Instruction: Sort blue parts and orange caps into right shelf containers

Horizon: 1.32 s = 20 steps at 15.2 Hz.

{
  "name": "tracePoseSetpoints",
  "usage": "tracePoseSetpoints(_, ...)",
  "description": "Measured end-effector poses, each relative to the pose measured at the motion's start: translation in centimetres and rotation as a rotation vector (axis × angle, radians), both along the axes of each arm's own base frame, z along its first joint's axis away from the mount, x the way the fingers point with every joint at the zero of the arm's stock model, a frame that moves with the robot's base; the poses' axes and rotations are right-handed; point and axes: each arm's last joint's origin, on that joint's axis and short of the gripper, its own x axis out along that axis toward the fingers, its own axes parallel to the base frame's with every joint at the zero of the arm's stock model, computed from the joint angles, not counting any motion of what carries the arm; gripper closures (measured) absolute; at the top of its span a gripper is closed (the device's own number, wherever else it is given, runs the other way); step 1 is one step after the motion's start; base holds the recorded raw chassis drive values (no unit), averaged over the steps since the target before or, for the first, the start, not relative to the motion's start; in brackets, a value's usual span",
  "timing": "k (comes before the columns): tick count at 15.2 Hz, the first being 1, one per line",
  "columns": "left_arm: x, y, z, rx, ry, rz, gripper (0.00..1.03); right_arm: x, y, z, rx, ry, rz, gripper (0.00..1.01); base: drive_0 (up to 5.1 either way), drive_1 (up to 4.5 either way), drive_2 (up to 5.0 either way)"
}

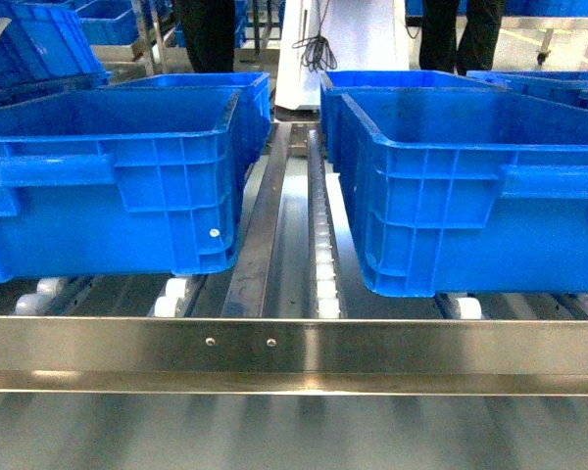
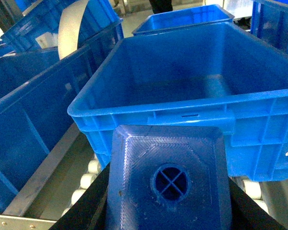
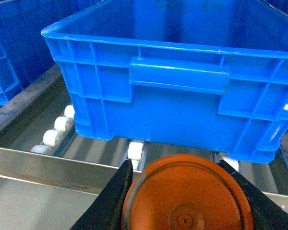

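Head view gives us the stainless steel rack (image 1: 294,348) square on, its shiny front rail running across the near edge and rows of small white rollers (image 1: 325,279) leading away behind it. Two large blue crates sit on the rollers: the left crate (image 1: 127,176) and the right crate (image 1: 470,186), well apart, with a bare steel channel between them; more blue crates stand behind each. Neither of our arms shows in this view. From the left wrist camera we see our left gripper (image 2: 168,191) clamped on a blue part (image 2: 168,177), its dark fingers (image 2: 93,201) pressed against both sides of the block. The block's top face, with its round hole crossed by thin ribs, fills the near bottom of that view, and it hangs just in front of the near wall of the left crate, whose interior looks bare as far as we can see. From the right wrist camera we see our right gripper (image 3: 182,196) closed around an orange cap (image 3: 187,191), the black fingers (image 3: 110,196) hugging its round sides, its flat paler top towards the lens. The cap is held above the front rail, near the handle ledge (image 3: 178,76) of the right crate, not touching it.
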Motion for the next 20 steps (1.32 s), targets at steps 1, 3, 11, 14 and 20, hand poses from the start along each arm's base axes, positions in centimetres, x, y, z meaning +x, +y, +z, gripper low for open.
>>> tracePoseSetpoints(1, 0.00, 0.00, 0.00, 0.000, 0.000, 0.000, 0.59, 0.00, 0.00, 0.00, 0.000, 0.000, 0.000, 0.58, 0.0, 0.00, 0.0)
tracePoseSetpoints(3, 0.00, 0.00, 0.00, 0.000, 0.000, 0.000, 0.59, 0.00, 0.00, 0.00, 0.000, 0.000, 0.000, 0.58, 0.0, 0.00, 0.0)
tracePoseSetpoints(11, 0.00, 0.00, 0.00, 0.000, 0.000, 0.000, 0.59, 0.00, 0.00, 0.00, 0.000, 0.000, 0.000, 0.58, 0.0, 0.00, 0.0)
tracePoseSetpoints(14, 0.00, 0.00, 0.00, 0.000, 0.000, 0.000, 0.59, 0.00, 0.00, 0.00, 0.000, 0.000, 0.000, 0.58, 0.0, 0.00, 0.0)
tracePoseSetpoints(20, 0.00, 0.00, 0.00, 0.000, 0.000, 0.000, 0.59, 0.89, 0.13, 0.75, -0.083, -0.084, -0.143, 0.58, 0.0, 0.00, 0.0)
